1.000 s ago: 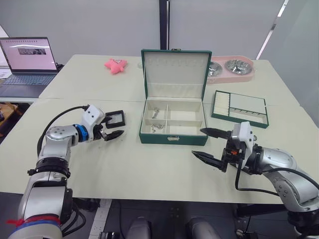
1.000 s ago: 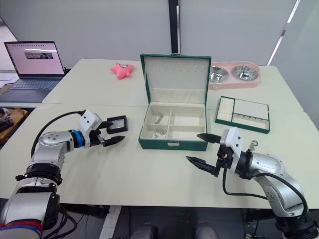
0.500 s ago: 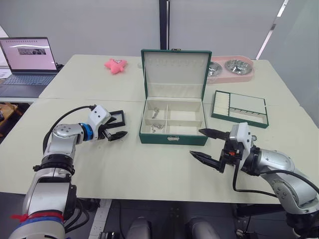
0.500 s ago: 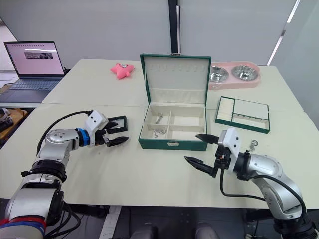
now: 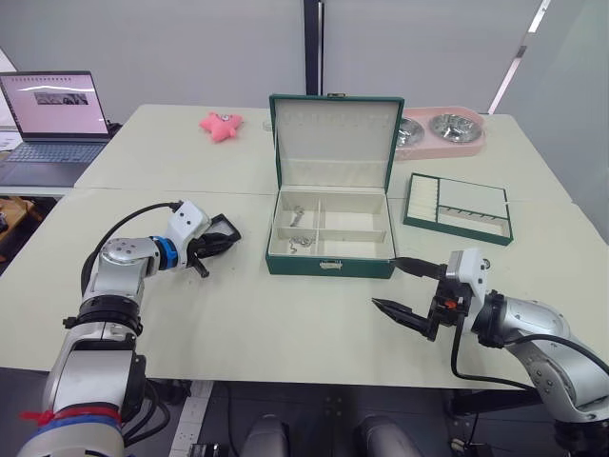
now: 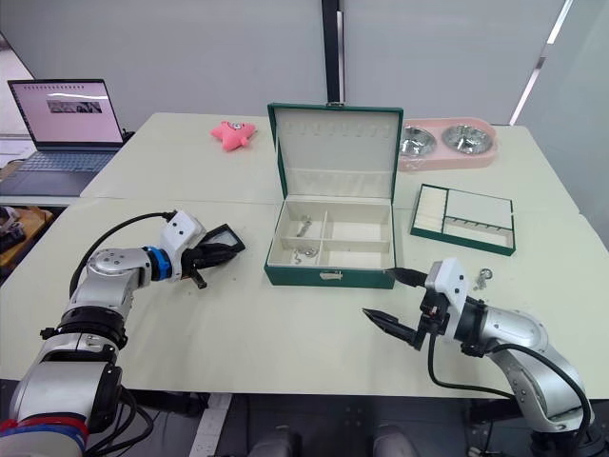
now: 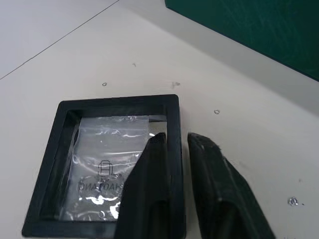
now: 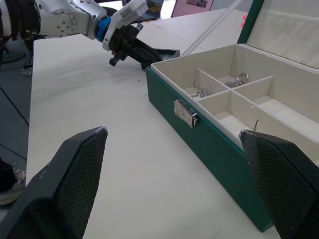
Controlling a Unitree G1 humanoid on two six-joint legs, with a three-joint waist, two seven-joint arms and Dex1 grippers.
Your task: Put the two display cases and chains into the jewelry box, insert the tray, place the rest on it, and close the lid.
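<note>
left gripper [image 7: 174, 142] pinching display case [image 7: 99, 149] frame edge | right gripper [image 5: 407, 288] spread wide, empty | jewelry box [image 5: 329, 264] lid up

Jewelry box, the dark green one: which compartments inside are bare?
In the dark green jewelry box, the two right-hand cream compartments look bare. Both left ones are taken: silver chains behind, more in front. The left gripper crowds the black display case outside.

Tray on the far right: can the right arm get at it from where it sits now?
Probably yes. The tray lies uncovered on the table beyond the right end effector, whose fingers are open, with bare tabletop between them.
</note>
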